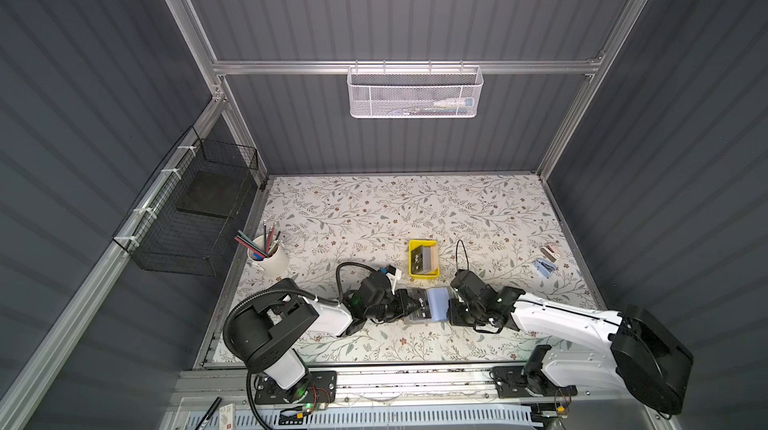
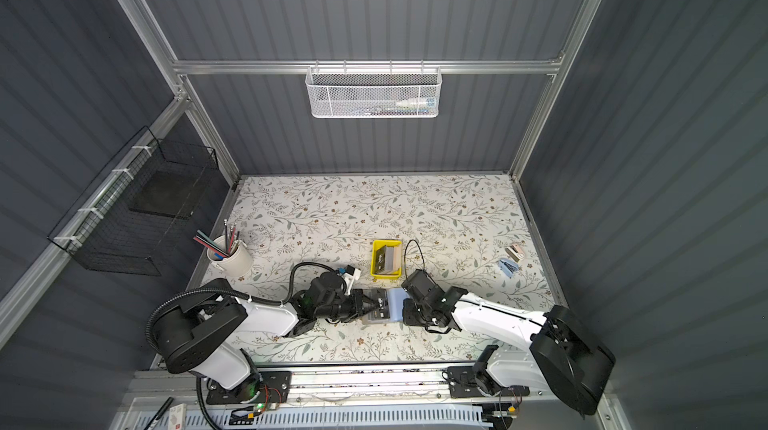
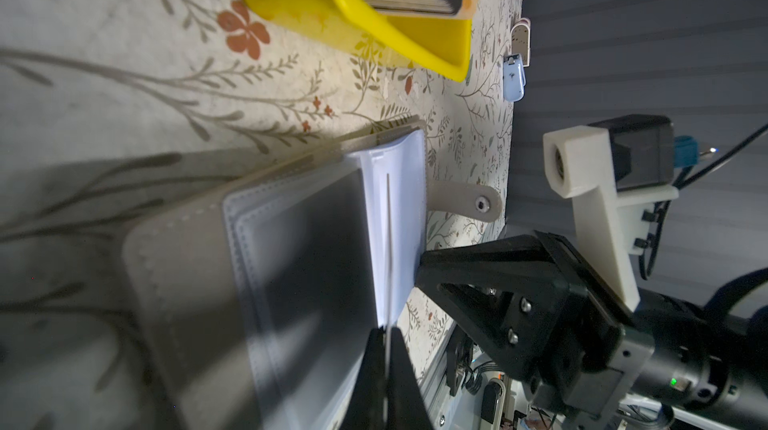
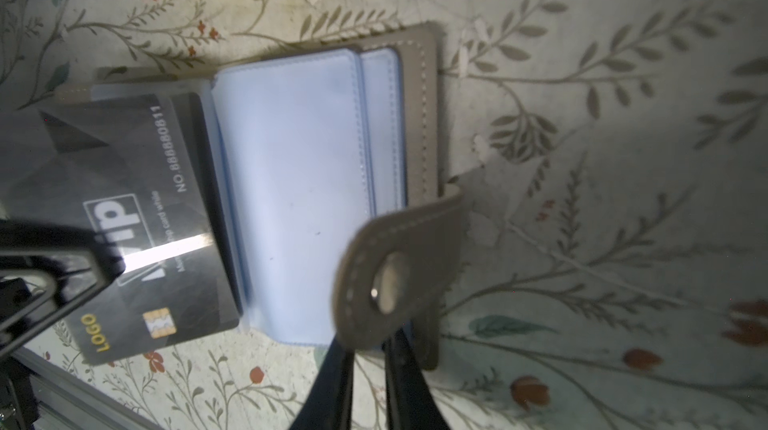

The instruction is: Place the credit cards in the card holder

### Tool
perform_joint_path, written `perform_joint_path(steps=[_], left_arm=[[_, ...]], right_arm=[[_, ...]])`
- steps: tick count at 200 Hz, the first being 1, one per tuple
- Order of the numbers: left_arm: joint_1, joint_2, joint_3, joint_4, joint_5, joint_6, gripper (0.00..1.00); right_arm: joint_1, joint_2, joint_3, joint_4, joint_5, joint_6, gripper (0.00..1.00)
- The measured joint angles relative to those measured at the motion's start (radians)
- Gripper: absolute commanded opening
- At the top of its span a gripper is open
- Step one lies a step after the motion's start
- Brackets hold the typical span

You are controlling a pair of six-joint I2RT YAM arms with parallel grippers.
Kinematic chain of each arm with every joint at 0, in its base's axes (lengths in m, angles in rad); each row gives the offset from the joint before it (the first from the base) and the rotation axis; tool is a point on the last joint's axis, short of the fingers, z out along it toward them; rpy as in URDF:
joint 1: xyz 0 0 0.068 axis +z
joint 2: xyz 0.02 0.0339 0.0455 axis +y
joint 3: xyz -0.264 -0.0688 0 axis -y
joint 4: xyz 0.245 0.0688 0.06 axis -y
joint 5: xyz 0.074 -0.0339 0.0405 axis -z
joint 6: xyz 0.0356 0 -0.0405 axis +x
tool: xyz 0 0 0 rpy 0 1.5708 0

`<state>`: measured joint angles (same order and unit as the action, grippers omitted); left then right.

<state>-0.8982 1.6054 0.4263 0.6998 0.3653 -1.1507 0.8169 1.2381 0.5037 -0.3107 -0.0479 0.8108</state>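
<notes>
left claw point(image 3: 386, 336) clamped on black card point(image 4: 137, 216): thin, stiff, slick, best held by short edge. card lies over open card holder point(image 4: 291, 182), front-centre. right claw point(image 4: 370, 361) pinches its floppy sleeve edge. spare cards point(image 1: 424, 258) in yellow tray point(image 1: 412, 259).

Left fingers point(image 3: 368, 386), right fingers point(image 4: 328, 399), both clamped.

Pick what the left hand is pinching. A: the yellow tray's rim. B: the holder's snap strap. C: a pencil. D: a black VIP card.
D: the left hand is shut on the black VIP card, which lies partly over the open card holder.
</notes>
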Motion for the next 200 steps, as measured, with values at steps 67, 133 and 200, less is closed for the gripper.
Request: perform_joint_path(steps=[67, 133, 200], left_arm=[[0.0, 0.055, 0.009, 0.041, 0.001, -0.002, 0.0], [0.0, 0.075, 0.008, 0.08, 0.001, -0.01, 0.0], [0.0, 0.107, 0.008, 0.121, 0.006, -0.047, 0.0]], right_arm=[[0.0, -0.037, 0.002, -0.048, 0.039, 0.0, 0.16], [0.0, -0.06, 0.021, -0.072, 0.053, -0.005, 0.16], [0.0, -0.016, 0.024, -0.075, 0.075, 0.0, 0.17]])
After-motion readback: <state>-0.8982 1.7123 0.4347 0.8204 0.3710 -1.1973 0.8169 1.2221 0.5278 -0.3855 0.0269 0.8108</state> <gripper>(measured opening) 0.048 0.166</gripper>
